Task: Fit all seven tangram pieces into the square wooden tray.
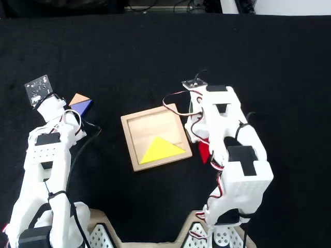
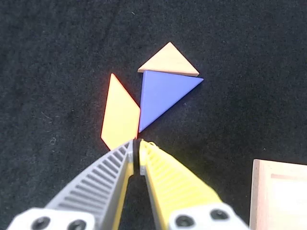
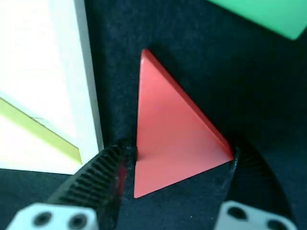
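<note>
wooden tray [image 1: 128,142], red triangle [image 3: 168,139] in right end effector [image 3: 181,156]

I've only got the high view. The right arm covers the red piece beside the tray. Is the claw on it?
Observer: Yes. The right claw has a finger against each side of the red triangle, which lies flat next to the tray.
Operator: Anything else under that arm?
Observer: A green piece, just beyond the red triangle.
Operator: And at the left claw?
Observer: The left claw is shut. Its tips are at an orange parallelogram that lies beside the blue triangle.
</note>
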